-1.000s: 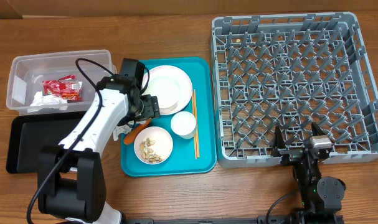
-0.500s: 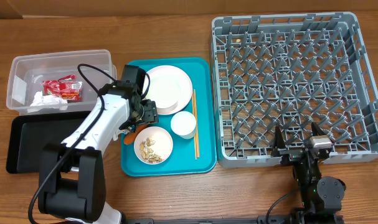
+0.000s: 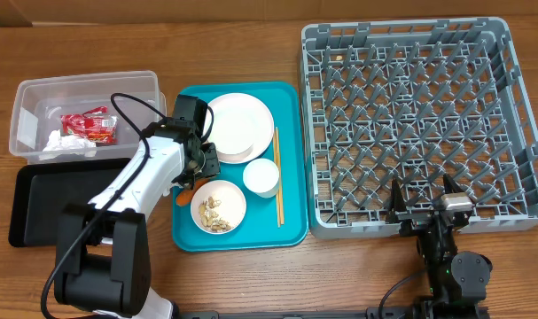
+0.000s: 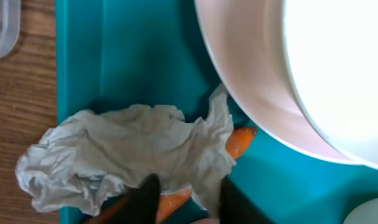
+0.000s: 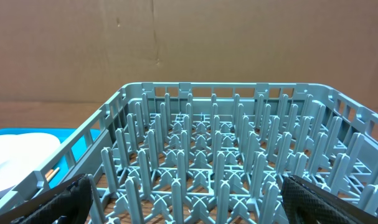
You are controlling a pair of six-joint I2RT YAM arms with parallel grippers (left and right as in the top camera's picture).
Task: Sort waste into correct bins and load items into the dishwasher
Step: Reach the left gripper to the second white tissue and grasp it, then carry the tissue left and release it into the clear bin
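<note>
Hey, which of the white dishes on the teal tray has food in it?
The white bowl at the tray's near-left corner: it holds beige crumbs. The plate and small cup look empty.

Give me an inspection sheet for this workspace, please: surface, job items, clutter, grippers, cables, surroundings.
surface: wooden table, teal tray left of grey dish rack.
job's things: plate, crumb bowl, cup, chopsticks on the teal tray; red wrapper and white tissue in clear tub; black tray beside it.
clutter: nothing seen.
grippers: left gripper closing on a crumpled tissue beside carrot piece on the tray; right gripper open at the rack's near edge.
cables: black cable looping over left arm.
surroundings: cardboard wall behind.
</note>
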